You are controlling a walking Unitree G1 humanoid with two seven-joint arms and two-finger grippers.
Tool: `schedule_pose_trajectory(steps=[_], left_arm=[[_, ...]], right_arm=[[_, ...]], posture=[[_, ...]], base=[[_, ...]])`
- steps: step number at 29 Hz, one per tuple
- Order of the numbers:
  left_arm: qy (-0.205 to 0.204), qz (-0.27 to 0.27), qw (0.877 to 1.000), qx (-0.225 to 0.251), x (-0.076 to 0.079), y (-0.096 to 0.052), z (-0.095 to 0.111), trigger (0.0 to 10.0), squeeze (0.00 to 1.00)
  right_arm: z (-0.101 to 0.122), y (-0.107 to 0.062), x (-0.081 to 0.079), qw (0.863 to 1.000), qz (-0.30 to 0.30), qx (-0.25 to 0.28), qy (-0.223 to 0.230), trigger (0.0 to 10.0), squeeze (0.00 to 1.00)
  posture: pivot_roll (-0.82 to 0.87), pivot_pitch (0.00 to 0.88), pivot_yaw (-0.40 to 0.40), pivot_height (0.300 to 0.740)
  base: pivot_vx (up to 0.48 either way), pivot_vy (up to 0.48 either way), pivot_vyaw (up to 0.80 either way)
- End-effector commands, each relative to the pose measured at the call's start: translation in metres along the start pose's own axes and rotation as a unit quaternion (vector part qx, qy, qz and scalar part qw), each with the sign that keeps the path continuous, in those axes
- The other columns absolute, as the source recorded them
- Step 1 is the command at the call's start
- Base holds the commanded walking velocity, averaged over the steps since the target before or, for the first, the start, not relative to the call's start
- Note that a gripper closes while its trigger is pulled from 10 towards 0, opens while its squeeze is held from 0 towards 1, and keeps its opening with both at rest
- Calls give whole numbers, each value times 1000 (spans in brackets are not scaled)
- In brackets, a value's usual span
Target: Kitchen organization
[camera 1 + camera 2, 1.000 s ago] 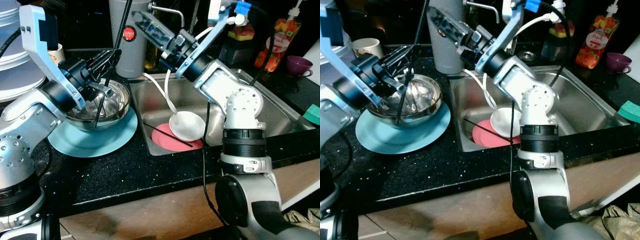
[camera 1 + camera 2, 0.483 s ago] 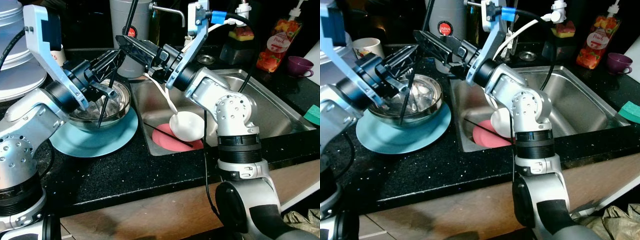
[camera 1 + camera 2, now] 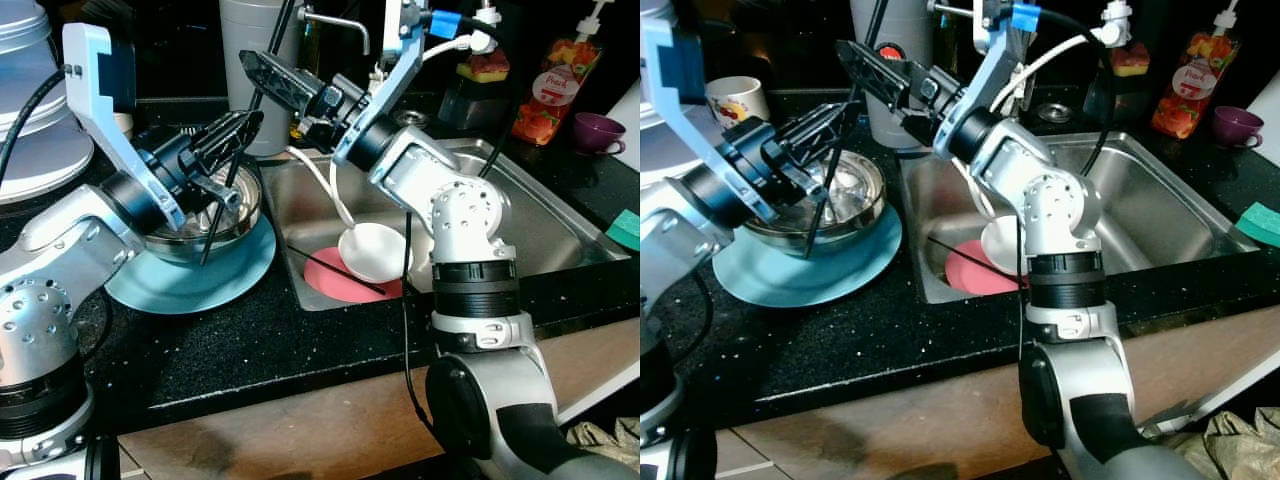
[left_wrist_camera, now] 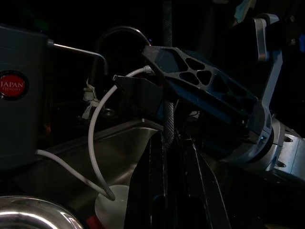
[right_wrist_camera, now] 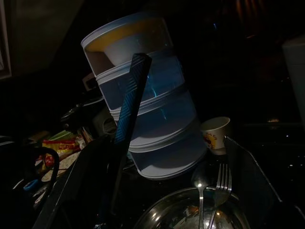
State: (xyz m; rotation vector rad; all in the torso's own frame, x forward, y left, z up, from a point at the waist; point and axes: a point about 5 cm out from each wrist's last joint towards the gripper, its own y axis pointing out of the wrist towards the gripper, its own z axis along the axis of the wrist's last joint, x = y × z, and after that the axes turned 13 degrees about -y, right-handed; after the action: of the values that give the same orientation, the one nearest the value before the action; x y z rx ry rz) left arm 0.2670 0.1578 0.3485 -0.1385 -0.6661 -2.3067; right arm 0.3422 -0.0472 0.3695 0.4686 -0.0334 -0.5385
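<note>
Above the steel bowl, which sits on a light blue plate on the black worktop just beside the sink, both pincers meet. The left pincer reaches over the bowl's rim, its fingers pressed on a thin dark rod, probably a chopstick. The rod stands nearly upright, its lower end dipping toward the plate side of the bowl and its upper end rising past the fingers. The right pincer stretches across from the sink side and hangs higher, above the bowl's sink-side rim; whether its fingers are spread or closed cannot be told. In the right wrist view, a fork and a spoon lie inside the bowl. Down in the sink, near the bowl, a white dish rests on a pink plate with a second dark stick lying across them. The held stick's long axis runs up and down, so the right pincer, the nearer to its upper end, would likely meet it from the sink side.
</note>
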Motion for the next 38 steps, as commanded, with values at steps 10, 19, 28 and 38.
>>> schedule_pose_trajectory(steps=[10,19,28,38], left_arm=[[3,-16,1000,-1,6,-1,1,0,0],[3,-15,1000,-4,6,0,1,0,0],[4,-15,1000,-6,5,0,1,0,0],[9,-11,1000,-11,4,1,1,10000,1000]], right_arm=[[6,1,3,1000,-8,19,11,0,0],[6,0,4,1000,-10,21,13,0,0],[7,0,5,1000,-11,24,15,0,0],[11,0,8,999,-14,31,23,0,0]], posture=[[39,83,-63,740],[41,87,-60,740],[41,89,-59,740],[44,90,-56,740]], base=[[0,0,0],[0,0,0],[0,0,0],[0,0,0]])
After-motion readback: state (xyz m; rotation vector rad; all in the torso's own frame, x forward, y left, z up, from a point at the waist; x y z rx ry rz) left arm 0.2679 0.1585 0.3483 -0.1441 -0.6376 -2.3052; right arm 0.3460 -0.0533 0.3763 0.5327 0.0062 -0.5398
